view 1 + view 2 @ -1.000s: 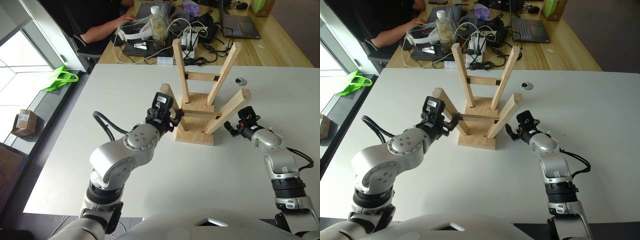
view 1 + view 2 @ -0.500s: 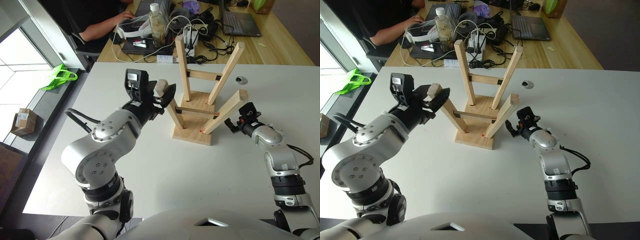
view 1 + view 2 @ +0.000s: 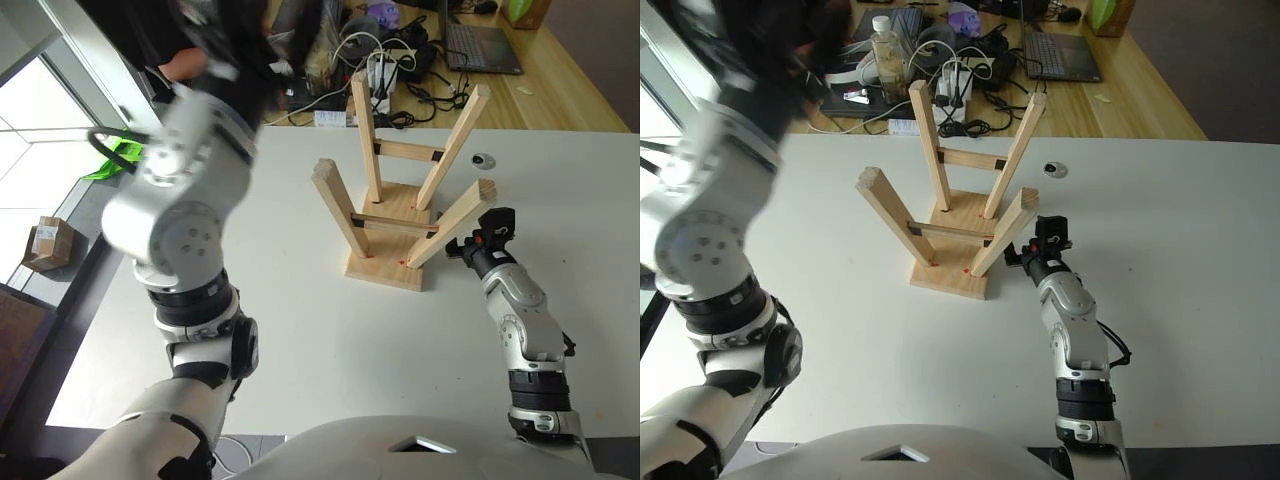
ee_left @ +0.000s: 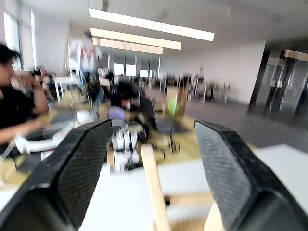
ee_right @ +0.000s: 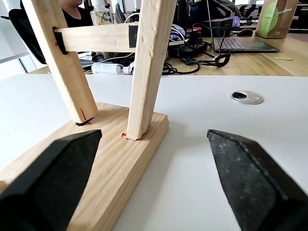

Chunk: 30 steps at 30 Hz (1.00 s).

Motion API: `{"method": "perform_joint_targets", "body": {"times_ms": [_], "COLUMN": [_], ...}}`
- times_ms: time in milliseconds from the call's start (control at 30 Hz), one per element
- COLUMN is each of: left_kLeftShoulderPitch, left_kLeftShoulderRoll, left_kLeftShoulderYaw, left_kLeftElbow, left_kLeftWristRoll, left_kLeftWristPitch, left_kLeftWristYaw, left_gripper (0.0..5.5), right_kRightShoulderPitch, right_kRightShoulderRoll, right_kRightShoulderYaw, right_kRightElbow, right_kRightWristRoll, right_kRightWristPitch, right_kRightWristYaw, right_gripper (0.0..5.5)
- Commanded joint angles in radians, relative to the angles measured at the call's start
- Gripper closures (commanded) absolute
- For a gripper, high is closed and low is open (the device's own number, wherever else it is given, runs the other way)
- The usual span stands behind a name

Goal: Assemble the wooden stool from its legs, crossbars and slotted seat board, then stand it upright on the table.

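The left arm (image 3: 188, 175) is lifted high, up and to the left of the stool (image 3: 398, 225), with the left tool (image 4: 151, 144) partly open. The right tool (image 3: 487, 238) sits low, just right of the stool's base, its fingers parted.

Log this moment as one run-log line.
pale wooden stool upside down on white table | left jaws open, raised | right jaws open beside wooden leg

The pale wooden stool (image 3: 950, 272) rests upside down on the white counter (image 3: 1200, 250), my right jaws just beside one leg.
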Motion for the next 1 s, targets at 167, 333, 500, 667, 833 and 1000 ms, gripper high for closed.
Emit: {"method": "perform_joint_targets", "body": {"times_ms": [167, 333, 500, 667, 833, 1000], "left_kLeftShoulderPitch": [-0.102, -0.195, 0.066, 0.130, 0.143, 0.136], "left_kLeftShoulderRoll": [-0.099, -0.127, 0.015, 0.014, -0.002, -0.025], "left_kLeftShoulderYaw": [0.068, 0.307, 0.134, -0.077, -0.139, -0.136], "left_kLeftElbow": [0.019, -0.097, -0.014, -0.021, -0.116, -0.151], "left_kLeftWristRoll": [0.021, -0.093, 0.087, 0.127, 0.111, 0.121], "left_kLeftWristPitch": [-0.071, -0.175, -0.058, 0.020, 0.098, 0.138], "left_kLeftWristYaw": [0.023, 0.069, 0.072, 0.020, -0.029, -0.045], "left_gripper": [2.31, 2.31, 2.31, 2.31, 2.31, 2.31], "right_kRightShoulderPitch": [-0.011, -0.165, -0.452, -0.351, -0.175, -0.116], "right_kRightShoulderRoll": [-0.021, -0.051, -0.062, -0.139, -0.261, -0.307], "right_kRightShoulderYaw": [-0.033, -0.194, -0.249, -0.141, -0.044, 0.003], "right_kRightElbow": [0.015, -0.077, -0.320, -0.506, -0.558, -0.490], "right_kRightWristRoll": [-0.021, 0.006, 0.543, 0.978, 0.986, 0.778], "right_kRightWristPitch": [0.002, -0.138, 0.069, 0.311, 0.408, 0.346], "right_kRightWristYaw": [-0.048, -0.157, -0.051, 0.069, 0.191, 0.204], "right_gripper": [1.37, 1.37, 1.37, 1.37, 1.37, 1.37]}}
